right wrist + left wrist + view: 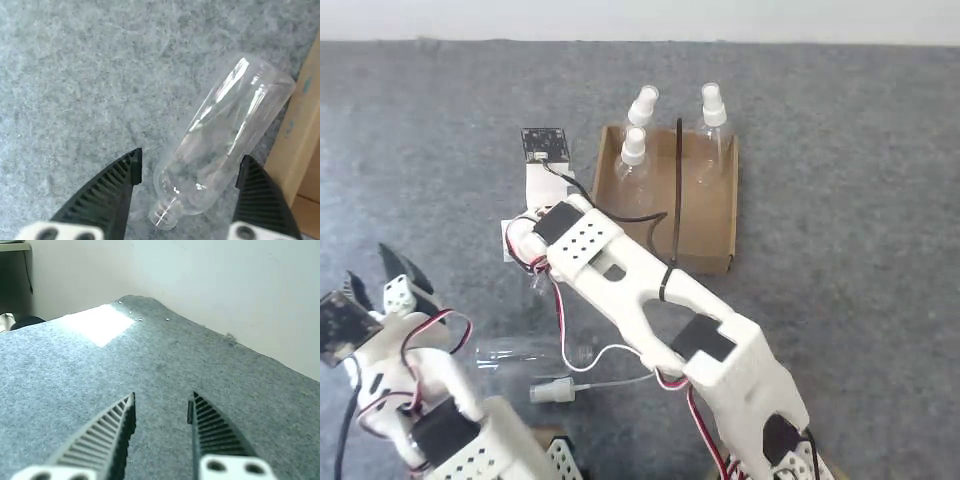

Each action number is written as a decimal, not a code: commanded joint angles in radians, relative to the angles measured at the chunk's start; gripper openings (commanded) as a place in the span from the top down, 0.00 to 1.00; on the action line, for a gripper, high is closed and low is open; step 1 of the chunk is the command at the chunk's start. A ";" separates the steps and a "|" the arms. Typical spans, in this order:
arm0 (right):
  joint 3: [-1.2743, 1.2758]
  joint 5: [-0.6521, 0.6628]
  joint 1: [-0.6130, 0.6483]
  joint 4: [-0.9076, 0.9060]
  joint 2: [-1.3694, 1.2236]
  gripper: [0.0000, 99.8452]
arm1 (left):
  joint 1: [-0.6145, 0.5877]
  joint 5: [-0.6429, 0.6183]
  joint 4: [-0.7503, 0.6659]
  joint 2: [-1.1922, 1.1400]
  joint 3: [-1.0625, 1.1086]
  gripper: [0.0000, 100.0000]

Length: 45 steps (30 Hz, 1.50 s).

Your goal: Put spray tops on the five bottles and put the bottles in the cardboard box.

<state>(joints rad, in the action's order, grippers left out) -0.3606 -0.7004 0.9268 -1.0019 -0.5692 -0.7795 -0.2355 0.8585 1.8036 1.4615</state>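
My right gripper (191, 157) is open, its two fingers straddling a clear bottle (225, 135) that has no top and lies on the grey carpet, neck toward the camera, close beside the cardboard box (296, 135). In the high view the right arm (620, 270) stretches to the left side of the cardboard box (715, 240), where three bottles with white spray tops (633, 160) (642, 105) (713, 118) stand. Another topless bottle (525, 354) lies near the front, a loose spray top (554, 390) with its tube beside it. My left gripper (163, 399) (400, 272) is open over bare carpet at the front left.
Grey carpet (840, 150) covers the table, with free room right of the box and at the far left. A pale wall (225, 285) rises behind the carpet's far edge. The right arm's cables (610, 355) hang over the lying bottle and the loose top.
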 commanded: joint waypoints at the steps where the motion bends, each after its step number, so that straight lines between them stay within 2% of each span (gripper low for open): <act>1: -0.095 -0.011 -0.016 -0.015 -0.024 0.73 | -0.002 -0.011 -0.031 0.018 -0.004 0.84; 8: -0.112 -0.006 -0.016 -0.012 -0.071 0.73 | -0.002 -0.011 -0.031 0.018 -0.004 0.84; 14: -0.112 -0.005 -0.022 -0.007 -0.070 0.90 | -0.002 -0.011 -0.031 0.018 -0.002 0.84; 16: -0.112 -0.005 -0.022 -0.010 -0.064 0.93 | -0.002 -0.009 -0.029 0.018 -0.002 0.84; 24: -0.112 0.057 -0.022 -0.044 -0.042 0.93 | -0.002 -0.009 -0.031 0.018 0.002 0.84; 45: -0.112 0.057 -0.015 -0.338 0.318 0.93 | -0.003 -0.009 -0.034 0.018 0.005 0.84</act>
<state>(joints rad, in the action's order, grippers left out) -0.4097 -0.6559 0.9268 -1.2858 -0.3974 -0.7795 -0.2355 0.8523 1.8036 1.4768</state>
